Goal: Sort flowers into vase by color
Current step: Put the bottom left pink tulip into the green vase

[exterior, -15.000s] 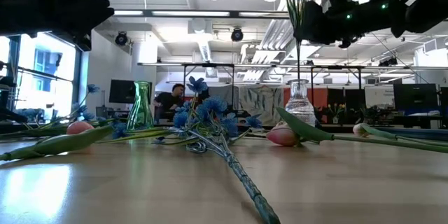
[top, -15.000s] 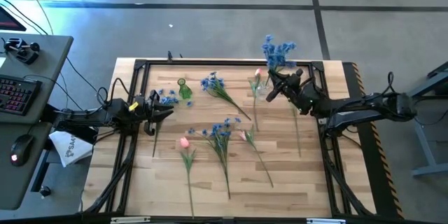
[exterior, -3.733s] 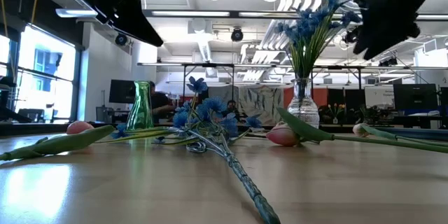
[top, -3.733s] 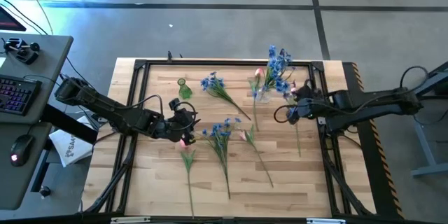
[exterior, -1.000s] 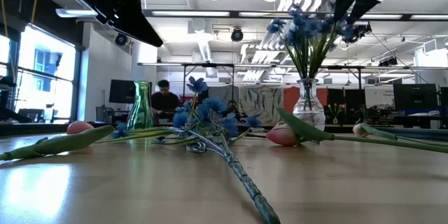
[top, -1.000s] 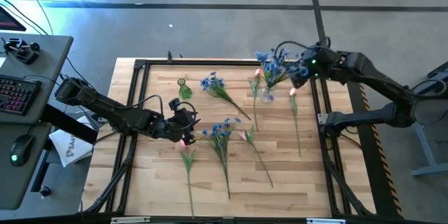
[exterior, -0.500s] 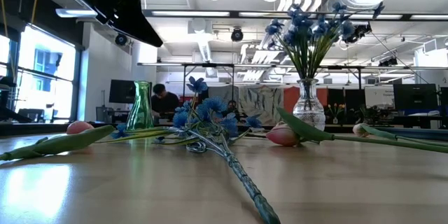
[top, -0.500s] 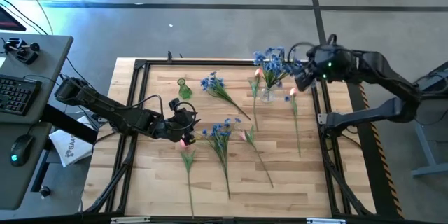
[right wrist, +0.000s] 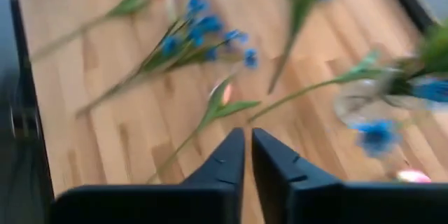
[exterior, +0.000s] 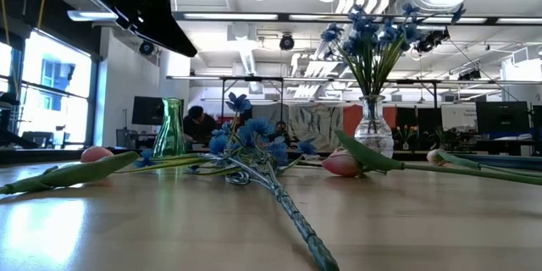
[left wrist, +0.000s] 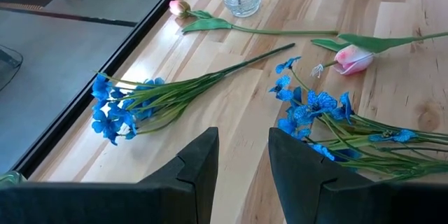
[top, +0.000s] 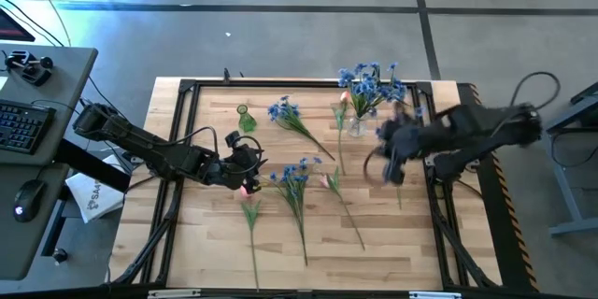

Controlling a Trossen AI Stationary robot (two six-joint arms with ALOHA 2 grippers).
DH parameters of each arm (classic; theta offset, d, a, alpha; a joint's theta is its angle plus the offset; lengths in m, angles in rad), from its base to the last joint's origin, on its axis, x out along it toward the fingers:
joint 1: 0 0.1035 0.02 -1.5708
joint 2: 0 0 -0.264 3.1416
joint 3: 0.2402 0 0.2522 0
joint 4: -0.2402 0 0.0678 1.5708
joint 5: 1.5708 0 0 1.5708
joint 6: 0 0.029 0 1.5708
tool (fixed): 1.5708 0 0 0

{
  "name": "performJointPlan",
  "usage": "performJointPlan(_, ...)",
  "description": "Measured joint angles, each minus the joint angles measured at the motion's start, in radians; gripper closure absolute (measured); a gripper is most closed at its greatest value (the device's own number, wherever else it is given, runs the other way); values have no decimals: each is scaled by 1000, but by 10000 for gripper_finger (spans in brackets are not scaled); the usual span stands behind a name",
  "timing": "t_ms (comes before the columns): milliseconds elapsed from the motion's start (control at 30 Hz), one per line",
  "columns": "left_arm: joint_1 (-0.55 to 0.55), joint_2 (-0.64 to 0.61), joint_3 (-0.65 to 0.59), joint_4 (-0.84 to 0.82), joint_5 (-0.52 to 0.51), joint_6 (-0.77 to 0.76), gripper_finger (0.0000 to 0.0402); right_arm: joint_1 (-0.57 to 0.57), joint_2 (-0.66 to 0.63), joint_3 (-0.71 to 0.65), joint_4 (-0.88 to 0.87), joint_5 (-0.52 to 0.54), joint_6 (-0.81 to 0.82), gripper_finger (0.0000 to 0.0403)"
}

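The sorting is judged to be about half done. On the slatted wooden worktop (top: 392, 243), toward its near edge, a pink tulip (top: 248, 192) and a spray of blue blossoms (top: 297, 174) on thin green plastic-looking stems are left lying, with a second tulip (top: 332, 182) beside them. The left gripper (top: 252, 161) is held above the first tulip, its fingers partly spread and empty. The right gripper (right wrist: 248, 134) is seen near the right edge, pinched almost together on nothing. Farther back, another blue sprig (top: 283, 109) and a tulip (top: 344, 100) are unsorted. By the far edge, a bulbous clear glass vase (top: 356, 129) is filled with blue flowers (top: 372, 82); the slim green glass vase (top: 246, 119) appears empty.
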Motion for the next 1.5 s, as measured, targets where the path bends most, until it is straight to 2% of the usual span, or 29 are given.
performJointPlan(133,0,0,0,-3,0,-4,287,130,87,-2,4,-5,-32,398)
performJointPlan(200,-4,0,0,-4,0,-4,287,172,105,-2,-22,9,46,398)
performJointPlan(300,-13,0,0,-8,-1,0,287,231,93,-49,-61,91,195,401)
performJointPlan(433,-26,4,0,-26,-5,2,287,307,-1,-250,40,150,360,402)
performJointPlan(600,-45,28,-1,-31,-41,-3,287,326,-131,-575,284,308,509,402)
performJointPlan(800,-52,63,-1,-26,-56,-9,287,238,-194,-871,631,521,470,402)
performJointPlan(967,-50,92,-1,-18,-62,-11,287,114,-205,-970,802,692,415,402)
performJointPlan(1100,-50,107,-1,-11,-65,-11,287,-1,-209,-971,858,720,314,403)
performJointPlan(1300,-50,108,-1,-1,-65,-11,287,-167,-233,-970,1035,697,105,403)
performJointPlan(1500,-50,108,-1,-1,-65,-12,287,-312,-304,-970,1037,670,24,403)
